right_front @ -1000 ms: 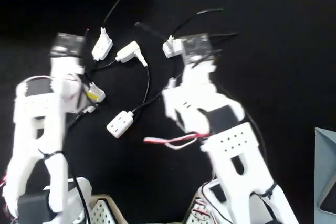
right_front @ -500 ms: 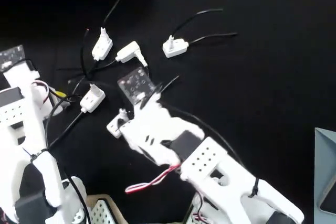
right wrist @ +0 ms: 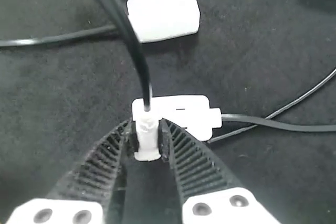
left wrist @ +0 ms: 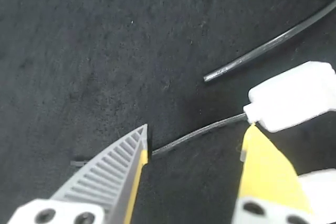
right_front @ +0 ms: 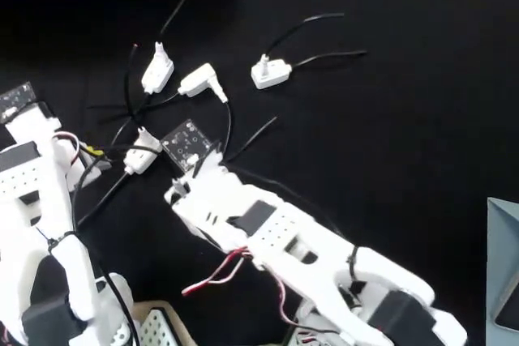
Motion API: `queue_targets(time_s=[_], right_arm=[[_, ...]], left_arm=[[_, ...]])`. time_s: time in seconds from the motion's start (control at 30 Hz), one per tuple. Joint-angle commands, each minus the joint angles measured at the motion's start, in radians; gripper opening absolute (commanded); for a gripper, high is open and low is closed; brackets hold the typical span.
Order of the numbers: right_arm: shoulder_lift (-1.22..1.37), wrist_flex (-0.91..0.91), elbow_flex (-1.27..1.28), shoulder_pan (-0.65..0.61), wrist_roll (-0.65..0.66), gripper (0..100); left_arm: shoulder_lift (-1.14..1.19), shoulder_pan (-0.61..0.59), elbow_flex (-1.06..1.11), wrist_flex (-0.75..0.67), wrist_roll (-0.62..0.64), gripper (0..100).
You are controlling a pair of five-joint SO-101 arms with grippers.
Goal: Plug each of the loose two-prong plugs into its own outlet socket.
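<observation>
1. the right gripper (right wrist: 146, 129) is squeezed nearly shut. it pinches a small white plug (right wrist: 145, 141) between its two ribbed fingers.
2. a black cable (right wrist: 134, 51) comes out of the plug's end. the plug touches a white socket block (right wrist: 181, 113) that lies flat on the black counter (right wrist: 273, 56).
3. the left gripper (left wrist: 197, 132) is partly open and holds nothing. a thin black wire (left wrist: 218, 124) runs across the gap between its fingers. one yellow-lined finger (left wrist: 265, 166) is just beside a second white block (left wrist: 291, 98).
4. i can't tell if the plug's prongs are inside the socket block, because the fingers and the plug cover that spot.
5. from above, the right arm (right_front: 276, 232) hides most of the plug and its block.
6. there are two arms. from above i count four white pieces in plain sight. they are a tall piece (right_front: 156, 74), a bent piece (right_front: 203, 80), a far piece (right_front: 270, 72) and the second white block by the left arm.
7. a loose wire end (left wrist: 207, 77) lies near the left gripper. it is not joined to anything i can see.
</observation>
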Motion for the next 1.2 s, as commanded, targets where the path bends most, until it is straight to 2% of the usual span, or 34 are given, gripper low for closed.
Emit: queue_targets(time_s=[0.0,0.13,0.47,0.7,0.93,1.17], right_arm=[[0.018,-0.054,-0.061,-0.011,0.006,1.1],[0.033,-0.160,-0.030,-0.006,0.006,1.1],[0.035,-0.256,0.021,-0.009,0.009,1.1],[-0.036,-0.539,0.209,-0.011,0.126,1.1],[-0.047,-0.385,0.153,-0.009,0.083,1.1],[0.039,-0.454,0.153,-0.011,0.071,1.1]], left_arm=[[-0.020,-0.010,0.008,-0.037,0.008,28],[-0.020,-0.008,0.010,-0.037,0.008,28],[-0.020,-0.008,0.012,-0.037,0.006,28],[-0.020,-0.010,0.012,-0.035,0.006,28],[-0.020,-0.005,0.012,-0.035,0.006,28],[-0.018,-0.008,0.013,-0.034,0.006,28]])
